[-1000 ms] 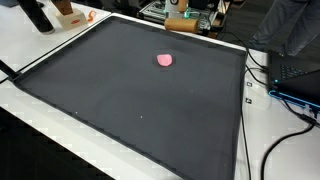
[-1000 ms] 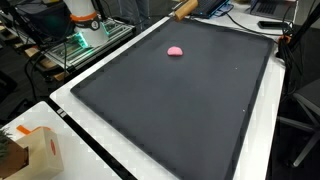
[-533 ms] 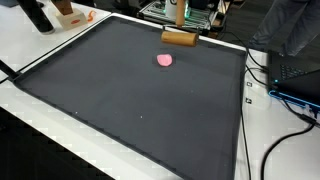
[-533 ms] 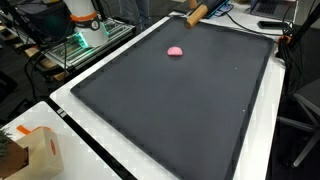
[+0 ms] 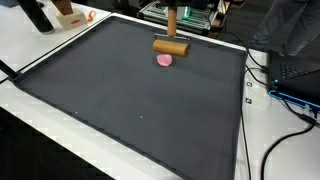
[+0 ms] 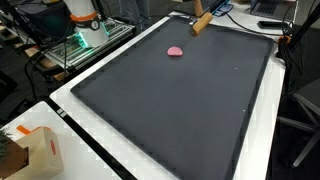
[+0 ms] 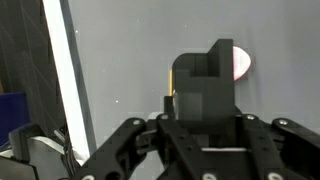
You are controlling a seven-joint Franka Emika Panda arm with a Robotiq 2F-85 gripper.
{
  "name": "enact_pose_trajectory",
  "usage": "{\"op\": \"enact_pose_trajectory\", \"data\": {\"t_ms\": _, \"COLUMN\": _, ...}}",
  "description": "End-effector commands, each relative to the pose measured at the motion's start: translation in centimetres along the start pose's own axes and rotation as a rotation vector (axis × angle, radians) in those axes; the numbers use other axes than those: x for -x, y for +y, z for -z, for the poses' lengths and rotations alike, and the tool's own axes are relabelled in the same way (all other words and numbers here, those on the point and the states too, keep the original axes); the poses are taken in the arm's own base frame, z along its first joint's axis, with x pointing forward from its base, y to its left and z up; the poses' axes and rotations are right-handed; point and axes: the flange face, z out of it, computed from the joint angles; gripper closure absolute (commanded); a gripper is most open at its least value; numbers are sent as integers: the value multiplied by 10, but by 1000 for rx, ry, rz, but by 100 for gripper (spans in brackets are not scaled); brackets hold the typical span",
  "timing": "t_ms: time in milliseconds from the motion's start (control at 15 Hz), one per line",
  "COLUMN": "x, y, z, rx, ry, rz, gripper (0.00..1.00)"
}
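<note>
A small pink lump (image 5: 165, 60) lies on a large black mat (image 5: 140, 110) near its far edge, and it shows in both exterior views (image 6: 175, 51). A wooden mallet-like tool (image 5: 171, 45), a short cylinder on a thin stick, hangs just above and beside the lump (image 6: 202, 22). Its stick runs up out of the frame. The arm's white base is at the top left of the second exterior view. In the wrist view my gripper (image 7: 205, 112) is closed around the tool's dark, shadowed block (image 7: 203, 80), with the pink lump (image 7: 241, 66) just beyond it.
The mat (image 6: 190, 105) lies on a white table. A cardboard box (image 6: 38, 150) stands at one near corner. Cables and a laptop (image 5: 297, 82) lie off one side. Lab equipment (image 6: 85, 30) and boxes (image 5: 68, 14) stand beyond the far edge.
The wooden tool has come in from beyond the far edge and moved over the mat, down toward the pink lump. The lump has not moved.
</note>
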Motion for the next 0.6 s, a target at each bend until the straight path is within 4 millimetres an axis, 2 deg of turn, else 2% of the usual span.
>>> {"op": "enact_pose_trajectory", "data": {"t_ms": 0, "x": 2, "y": 13, "z": -7, "rx": 10, "ry": -32, "rz": -10, "gripper": 77}}
{"op": "enact_pose_trajectory", "data": {"t_ms": 533, "x": -10, "y": 8, "z": -24, "rx": -38, "ry": -105, "rz": 58, "gripper": 77}}
